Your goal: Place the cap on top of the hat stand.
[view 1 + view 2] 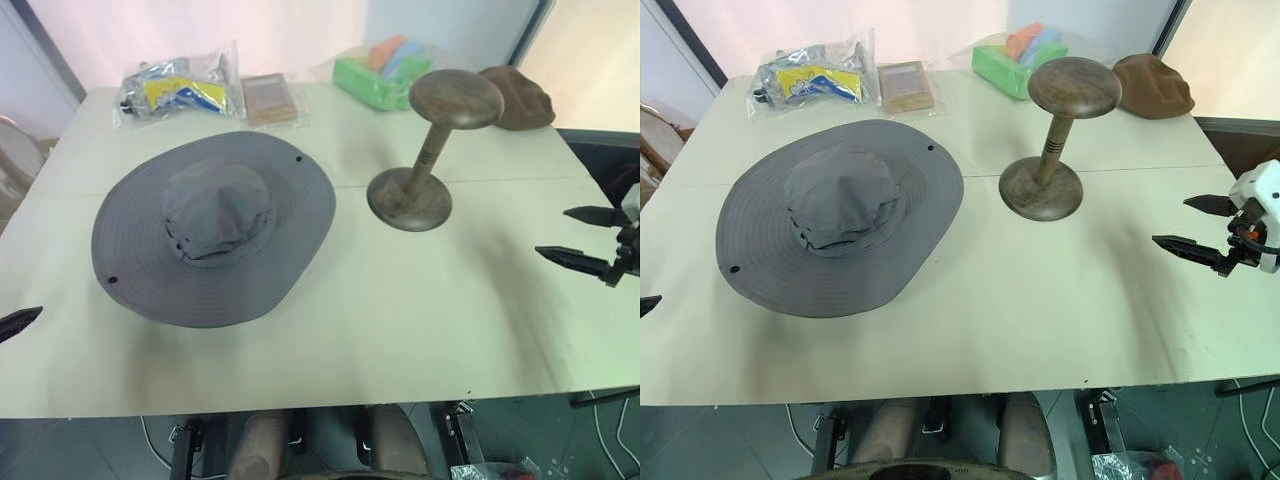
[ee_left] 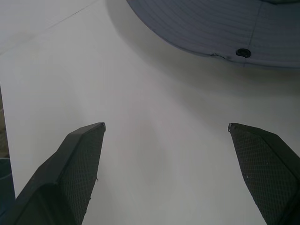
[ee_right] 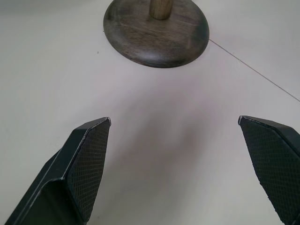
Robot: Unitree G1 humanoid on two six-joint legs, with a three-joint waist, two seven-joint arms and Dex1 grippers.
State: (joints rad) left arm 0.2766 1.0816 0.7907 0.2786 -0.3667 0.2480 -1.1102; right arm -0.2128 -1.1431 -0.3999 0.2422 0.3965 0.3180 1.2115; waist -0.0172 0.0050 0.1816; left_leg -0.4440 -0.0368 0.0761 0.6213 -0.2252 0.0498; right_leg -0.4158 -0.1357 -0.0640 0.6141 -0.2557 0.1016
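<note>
Both my claws hang with fingers spread wide, holding nothing: my left gripper (image 2: 166, 129) at the table's (image 1: 400, 330) left edge, my right gripper (image 1: 1200, 225) at the right. Ahead of my left one the cap (image 1: 213, 226) lies flat, crown up, its brim near. Ahead of my right stands the hat stand (image 1: 430, 150), upright and bare-topped. Beyond it sits a brown cap (image 1: 520, 97).

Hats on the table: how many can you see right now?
2. The grey cap lies flat on the table's left half, beside the hat stand. A smaller brown cap sits at the far right edge, behind the stand. None looks hidden.
</note>
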